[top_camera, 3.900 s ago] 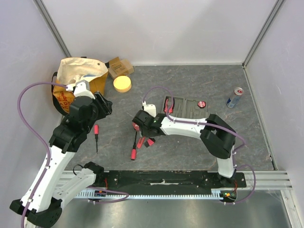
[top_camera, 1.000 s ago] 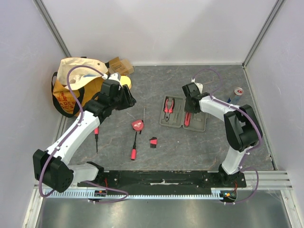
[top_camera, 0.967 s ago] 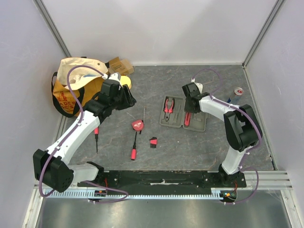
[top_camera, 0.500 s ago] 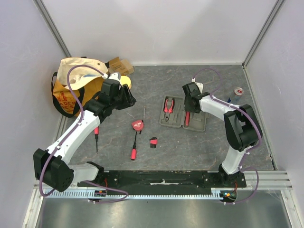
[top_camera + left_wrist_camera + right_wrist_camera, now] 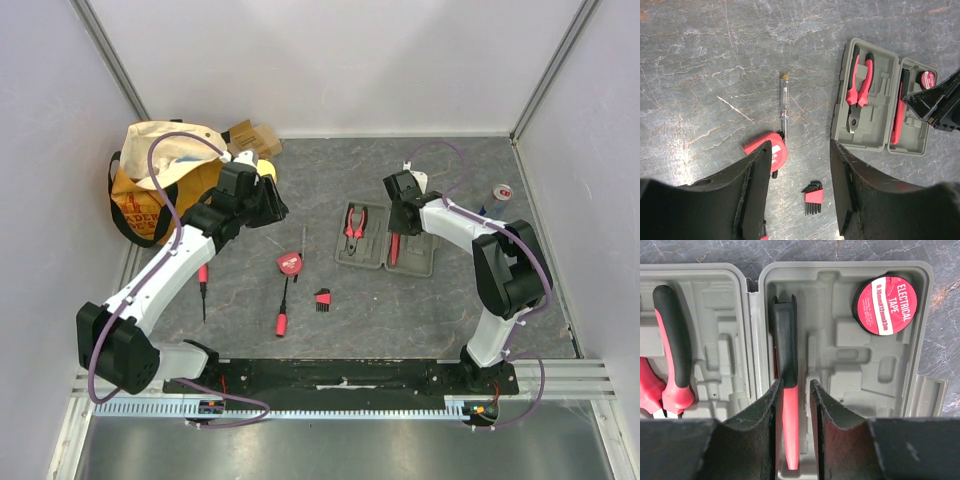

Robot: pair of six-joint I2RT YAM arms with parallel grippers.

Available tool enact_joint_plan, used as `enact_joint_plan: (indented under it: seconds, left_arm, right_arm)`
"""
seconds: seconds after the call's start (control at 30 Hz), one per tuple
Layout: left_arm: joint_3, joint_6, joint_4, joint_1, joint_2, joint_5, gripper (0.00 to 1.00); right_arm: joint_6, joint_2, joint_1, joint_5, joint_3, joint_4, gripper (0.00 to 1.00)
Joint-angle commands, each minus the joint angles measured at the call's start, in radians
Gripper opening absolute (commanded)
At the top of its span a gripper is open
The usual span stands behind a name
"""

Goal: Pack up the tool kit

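The grey-green tool case point(image 5: 372, 255) lies open at mid-table. Red-and-black pliers point(image 5: 355, 222) sit in its left half. A red-and-black tool point(image 5: 791, 440) lies in a slot of the right half, and a roll of electrical tape point(image 5: 886, 306) sits in the corner. My right gripper point(image 5: 796, 385) straddles that tool, jaws narrowly open with a gap on the right side. My left gripper point(image 5: 799, 150) is open and empty, high above a tape measure point(image 5: 756, 146), hex keys point(image 5: 813, 195) and a clear tester screwdriver point(image 5: 784, 100).
A red screwdriver point(image 5: 283, 312) and a small red screwdriver point(image 5: 203, 285) lie near the front left. An orange-and-cream tote bag point(image 5: 150, 190), a cardboard box point(image 5: 250, 135) and a yellow roll point(image 5: 265, 168) stand at the back left. A drink can point(image 5: 497, 195) stands at the right.
My right arm went from the loose tools at mid-table to the case, where the red-and-black tool now lies. My left gripper swung down from the left and has just shifted slightly backward.
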Motion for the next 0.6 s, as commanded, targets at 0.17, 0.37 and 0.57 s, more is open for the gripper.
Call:
enact_joint_plan:
  seconds: [0.17,0.37,0.57]
  left_arm:
    - [0.045,0.043,0.032,-0.003,0.026,-0.002,0.56]
    - [0.039,0.031,0.031,-0.003,0.049,0.022,0.56]
    - [0.035,0.020,0.032,-0.004,0.080,0.044,0.56]
  right_arm:
    - [-0.005,-0.005,-0.003,0.030,0.022,-0.024,0.30]
    - [-0.007,-0.022,-0.008,0.075,0.000,-0.048,0.28]
    - [-0.013,-0.037,-0.013,0.084,-0.015,-0.053,0.26]
